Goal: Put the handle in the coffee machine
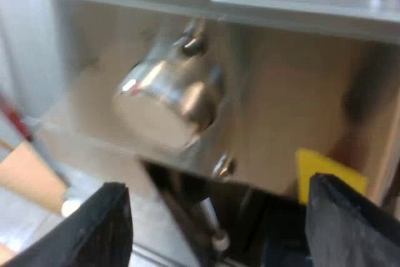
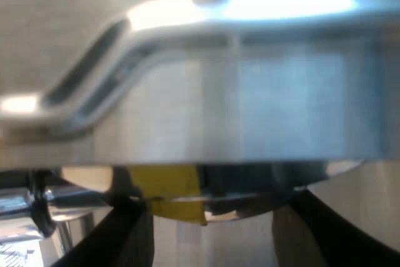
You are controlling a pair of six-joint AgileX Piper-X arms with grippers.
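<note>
Holding left gripper (image 1: 215, 182) spread wide at the front of the espresso machine (image 1: 300, 110), right gripper (image 2: 215, 207) parted too, close by the yellow patch (image 2: 172, 186). Cannot tell where the holder lies or points.

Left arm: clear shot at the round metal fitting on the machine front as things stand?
Probably yes. The left gripper is open and faces the round metal fitting on the espresso machine, and nothing visible sits between them.

Left pincer (image 1: 219, 229) spread wide, right pincer (image 2: 228, 236) parted
</note>
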